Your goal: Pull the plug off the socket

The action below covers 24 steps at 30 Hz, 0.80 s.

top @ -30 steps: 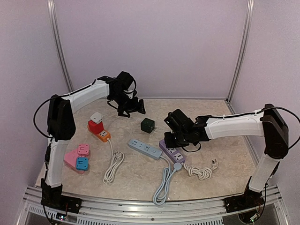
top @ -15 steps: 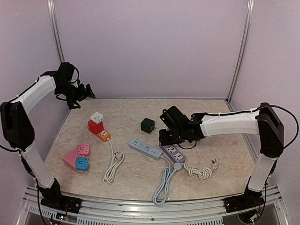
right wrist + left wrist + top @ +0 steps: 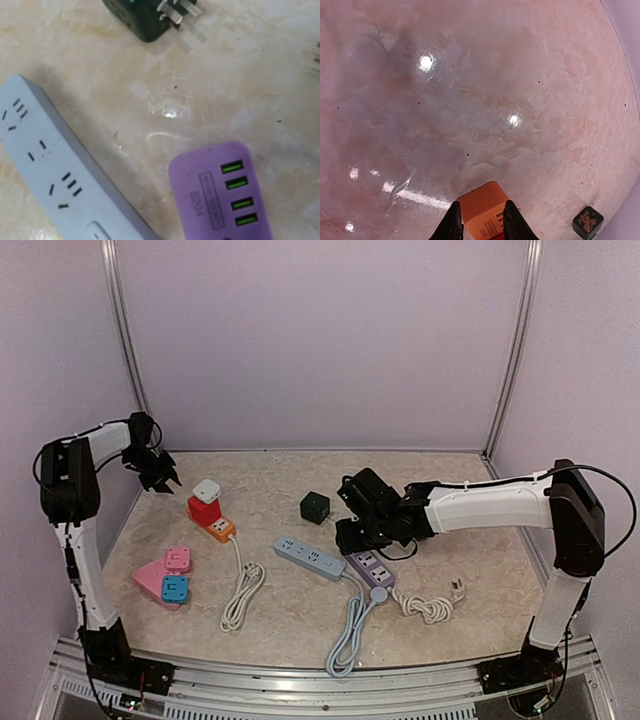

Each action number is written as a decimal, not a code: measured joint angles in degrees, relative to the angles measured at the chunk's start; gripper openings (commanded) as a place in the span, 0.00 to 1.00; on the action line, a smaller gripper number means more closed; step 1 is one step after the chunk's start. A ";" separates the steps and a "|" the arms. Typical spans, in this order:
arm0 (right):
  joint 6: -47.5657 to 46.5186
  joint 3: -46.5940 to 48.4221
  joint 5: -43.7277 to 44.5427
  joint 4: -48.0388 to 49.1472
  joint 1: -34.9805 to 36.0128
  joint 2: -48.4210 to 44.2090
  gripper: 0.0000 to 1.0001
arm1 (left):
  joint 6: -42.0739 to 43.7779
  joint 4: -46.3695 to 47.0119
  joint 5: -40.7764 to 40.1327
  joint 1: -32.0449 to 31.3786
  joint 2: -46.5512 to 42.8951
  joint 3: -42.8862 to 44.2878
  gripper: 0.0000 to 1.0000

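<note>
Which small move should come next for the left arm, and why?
Probably lower the left gripper toward the red plug. That plug still sits on the orange socket, close to this gripper, whose fingers are apart and hold nothing. The green plug already lies loose, its prongs bare.

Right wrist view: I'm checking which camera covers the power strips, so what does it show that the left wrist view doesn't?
Only the right wrist view shows the grey power strip and the purple strip with its green USB ports. Only the left wrist view shows the orange socket block, seen between the fingers of the left claw. Both show the marbled tabletop. Each also shows a small dark cube plug: at the top edge with its prongs visible in the right view, tiny in the bottom right corner of the left view, and likely the same one.
</note>
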 measured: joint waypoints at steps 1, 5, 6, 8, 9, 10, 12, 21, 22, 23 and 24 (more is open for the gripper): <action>-0.04 0.00 0.00 -0.11 0.04 0.00 0.48 | -0.52 0.20 0.04 -0.07 1.64 1.07 0.22; -0.13 -0.35 0.04 -0.42 0.04 -0.37 0.48 | -1.77 1.46 0.22 -0.61 6.38 3.04 0.20; -0.15 -0.52 0.07 -0.42 0.04 -0.59 0.48 | -1.92 1.49 0.22 -0.74 6.93 3.10 0.19; -0.17 -1.01 0.09 -0.42 0.07 -1.11 0.48 | -2.34 1.60 0.35 -1.27 7.98 3.48 0.19; -0.22 -1.14 0.09 -0.42 0.04 -1.29 0.48 | -2.60 1.81 0.57 -1.66 8.26 3.52 0.18; -0.22 -1.29 0.09 -0.39 0.07 -1.40 0.48 | -2.80 1.95 0.79 -2.03 8.41 3.52 0.18; -0.24 -1.70 0.11 -0.39 0.07 -1.60 0.48 | -3.23 2.45 1.20 -3.19 8.46 3.26 0.17; -0.28 -2.84 0.26 -0.42 0.07 -1.62 0.48 | -6.62 9.18 2.38 -7.98 4.87 -7.04 0.16; -0.28 -2.86 0.28 -0.44 0.07 -1.62 0.48 | -7.08 10.10 2.73 -8.61 3.78 -8.98 0.16; -0.31 -2.86 0.28 -0.44 0.07 -1.62 0.48 | -7.39 10.56 2.93 -9.16 3.04 -10.14 0.15; -0.33 -2.84 0.31 -0.46 0.07 -1.62 0.48 | -7.65 10.97 3.10 -9.92 2.27 -11.41 0.15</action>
